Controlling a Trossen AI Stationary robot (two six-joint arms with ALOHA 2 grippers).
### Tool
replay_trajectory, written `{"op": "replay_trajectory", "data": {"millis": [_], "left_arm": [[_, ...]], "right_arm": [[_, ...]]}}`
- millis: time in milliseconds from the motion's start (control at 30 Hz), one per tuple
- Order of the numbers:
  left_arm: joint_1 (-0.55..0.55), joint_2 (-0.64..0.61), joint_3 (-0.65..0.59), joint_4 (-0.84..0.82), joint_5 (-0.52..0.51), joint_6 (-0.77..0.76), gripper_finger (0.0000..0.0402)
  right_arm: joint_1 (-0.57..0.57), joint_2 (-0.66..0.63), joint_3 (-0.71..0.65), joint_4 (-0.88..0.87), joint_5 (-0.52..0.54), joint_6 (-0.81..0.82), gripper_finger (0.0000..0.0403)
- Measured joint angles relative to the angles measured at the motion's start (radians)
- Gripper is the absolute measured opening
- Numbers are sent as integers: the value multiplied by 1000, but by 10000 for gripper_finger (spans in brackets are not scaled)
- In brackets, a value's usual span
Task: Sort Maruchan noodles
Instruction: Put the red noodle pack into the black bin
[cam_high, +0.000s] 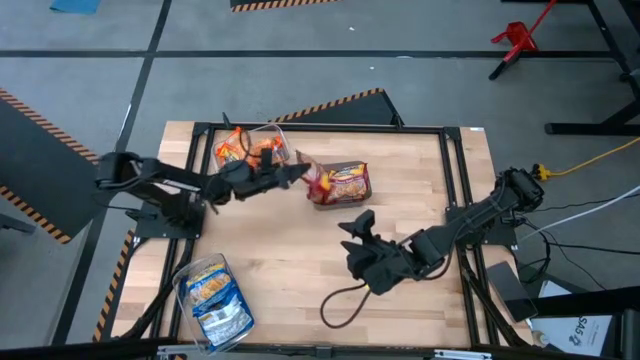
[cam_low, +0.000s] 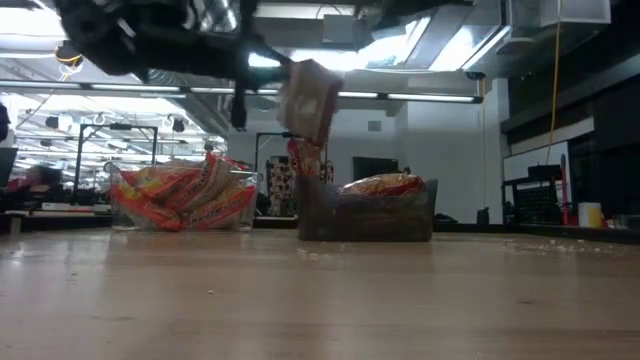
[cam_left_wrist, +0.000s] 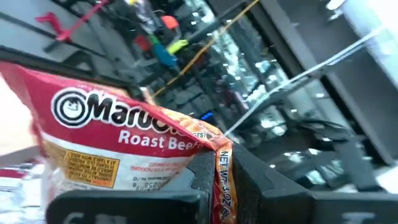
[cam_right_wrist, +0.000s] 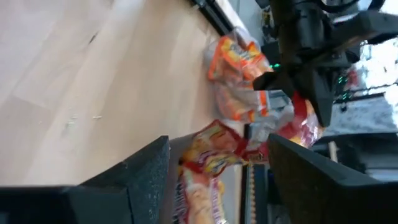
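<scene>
a: holding one red packet in the left gripper, fingers pinched shut on its edge. label reads roast beef in the left wrist view. it hangs in the air over the left wall of the middle bin.

b: where's the rest?

a: more red packets lie in that middle bin, at the table's far middle. orange packets fill the bin at the far left, just beside it. blue-and-white packets sit in a third bin at the near left corner, well apart from the other two.

b: right arm?

a: right gripper is near the table's middle, on the near side of the middle bin, fingers spread apart, nothing between them. it points toward the red and orange bins and touches neither.

b: low view?

a: red packet hangs tilted above the middle bin, clear of the packets inside.
</scene>
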Motion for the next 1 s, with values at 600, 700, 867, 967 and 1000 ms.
{"op": "replay_trajectory", "data": {"millis": [600, 700, 867, 967, 1000], "left_arm": [[72, 360, 387, -280, 141, 284, 24], [85, 360, 349, -303, 117, 254, 24], [93, 359, 300, -379, 106, 197, 29], [94, 359, 275, -431, 108, 151, 47], [94, 359, 269, -429, 109, 153, 55]], "right_arm": [[7, 0, 0, -246, -193, 392, 253], [7, 0, 0, -259, -217, 411, 253], [7, 0, 0, -256, -233, 412, 253], [6, 0, 0, -255, -262, 431, 253], [6, 0, 0, -255, -273, 434, 253]]}}
